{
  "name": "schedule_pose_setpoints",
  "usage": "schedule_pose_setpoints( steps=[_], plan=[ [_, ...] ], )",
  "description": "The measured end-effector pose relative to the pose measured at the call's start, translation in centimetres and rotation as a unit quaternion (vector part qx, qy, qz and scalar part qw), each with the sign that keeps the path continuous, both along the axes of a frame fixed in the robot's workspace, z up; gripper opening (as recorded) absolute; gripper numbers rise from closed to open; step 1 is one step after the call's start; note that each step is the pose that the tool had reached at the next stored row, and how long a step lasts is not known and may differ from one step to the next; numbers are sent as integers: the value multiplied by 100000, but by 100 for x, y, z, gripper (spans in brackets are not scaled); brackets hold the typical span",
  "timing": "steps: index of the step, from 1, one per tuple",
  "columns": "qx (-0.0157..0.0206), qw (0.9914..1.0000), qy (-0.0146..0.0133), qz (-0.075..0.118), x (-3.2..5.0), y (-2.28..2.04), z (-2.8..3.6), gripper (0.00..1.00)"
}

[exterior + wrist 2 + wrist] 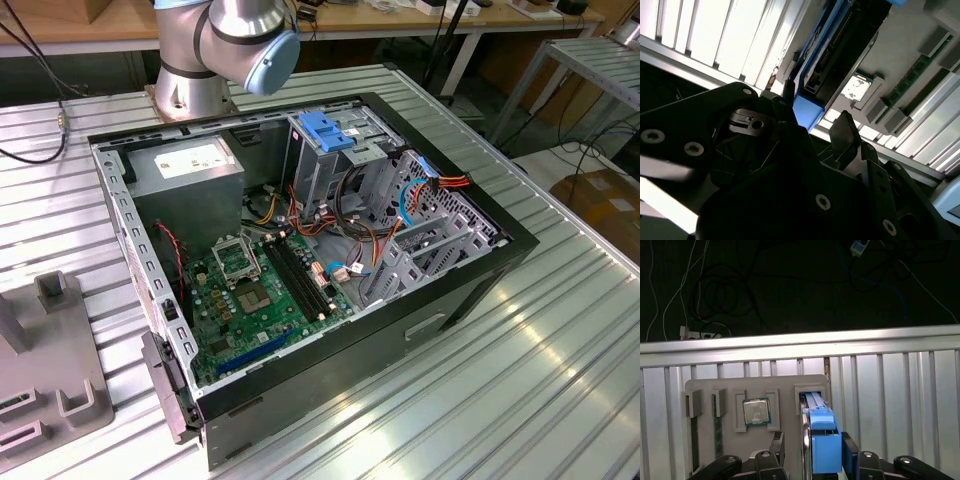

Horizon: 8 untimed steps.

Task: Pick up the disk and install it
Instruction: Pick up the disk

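The disk (822, 440) stands on edge in a slot of a grey holder (785, 382), with its blue plastic bracket facing the camera in the first wrist view. My gripper (812, 450) is open and straddles it, one black finger (778, 444) standing a little off one side and the other finger (848, 447) close against the blue bracket. In the second wrist view the disk's dark body (840, 45) and blue bracket (807, 112) run between the two fingertips (845, 130).
The holder also carries a processor chip (756, 411) and a memory stick (717, 425). In the exterior view the open computer case (470, 290) lies on the ribbed table, with a blue-latched drive cage (330, 130), a power-supply box (190, 170) and the arm's base (230, 40) behind it.
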State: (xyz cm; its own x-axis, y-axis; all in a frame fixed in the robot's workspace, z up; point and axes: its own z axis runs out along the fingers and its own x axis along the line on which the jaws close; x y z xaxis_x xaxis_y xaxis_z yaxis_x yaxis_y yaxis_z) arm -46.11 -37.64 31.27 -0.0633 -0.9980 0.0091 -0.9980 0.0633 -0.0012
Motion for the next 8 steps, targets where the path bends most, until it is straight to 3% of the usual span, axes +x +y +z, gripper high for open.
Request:
schedule_pose_setpoints(
  steps=[8],
  plan=[
    [642,99998,1,-4,-14,1,-106,56]
  ],
)
